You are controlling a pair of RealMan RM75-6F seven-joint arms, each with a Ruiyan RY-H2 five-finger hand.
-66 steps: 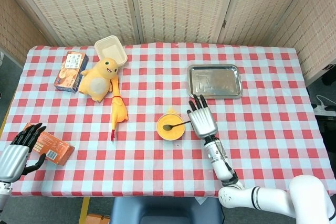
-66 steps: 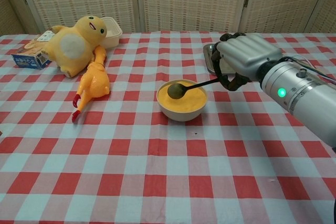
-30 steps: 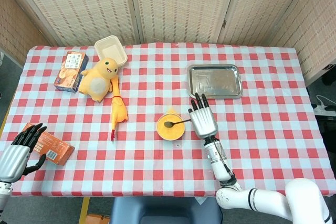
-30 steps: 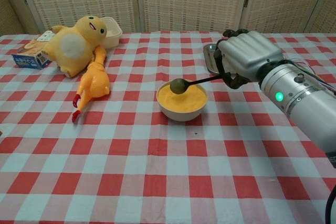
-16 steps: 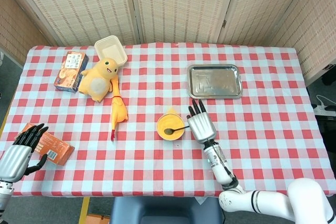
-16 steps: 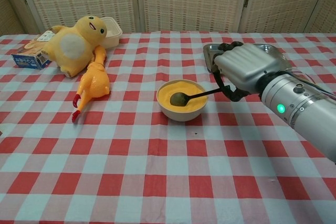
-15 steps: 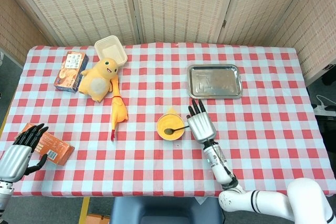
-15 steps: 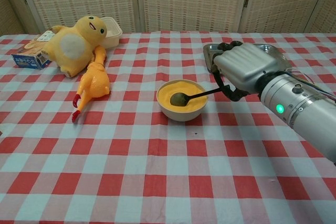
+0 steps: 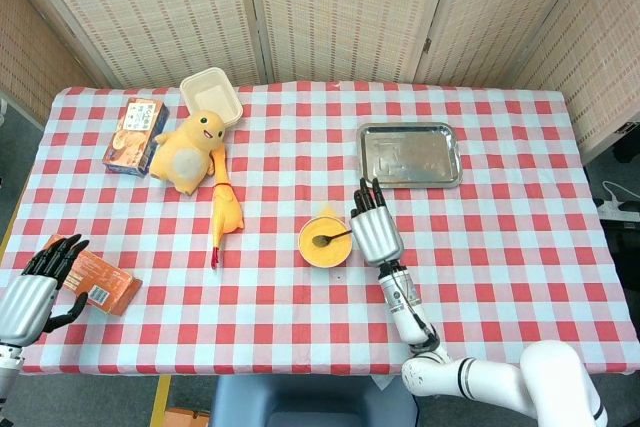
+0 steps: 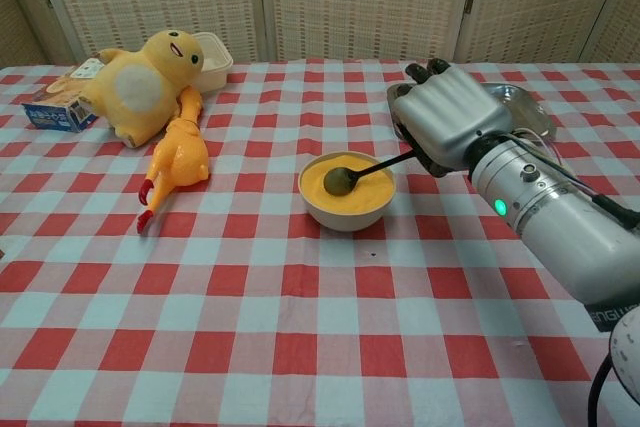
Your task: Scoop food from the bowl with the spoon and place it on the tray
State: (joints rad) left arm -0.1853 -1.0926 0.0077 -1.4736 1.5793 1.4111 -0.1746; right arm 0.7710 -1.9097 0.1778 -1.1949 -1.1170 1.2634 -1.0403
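A pale bowl filled with orange food stands mid-table. A dark spoon dips its head into the food, its handle slanting up to the right. My right hand grips that handle just right of the bowl. The silver tray lies behind the hand and shows bare metal. My left hand hangs at the table's near left edge beside an orange box, fingers spread, holding nothing.
A yellow plush toy, a rubber chicken, a white open container and a snack box occupy the far left. An orange box lies by my left hand.
My right hand has turned a little beside the bowl. The spoon still has its head in the food. The left hand has stayed put.
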